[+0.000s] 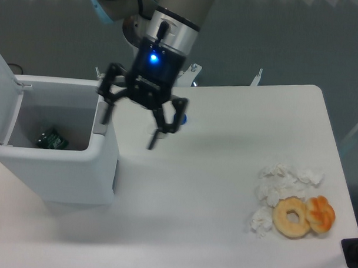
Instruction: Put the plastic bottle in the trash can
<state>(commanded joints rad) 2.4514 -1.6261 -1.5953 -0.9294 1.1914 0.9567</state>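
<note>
Your hand (130, 125) hangs wide open and empty between the trash can (54, 165) and the tissues (280, 184) and doughnuts (302, 216) on the worktop (225, 147).

Pincer (130, 125) spread wide above table (225, 171) (empty), beside trash can (54, 165).
</note>
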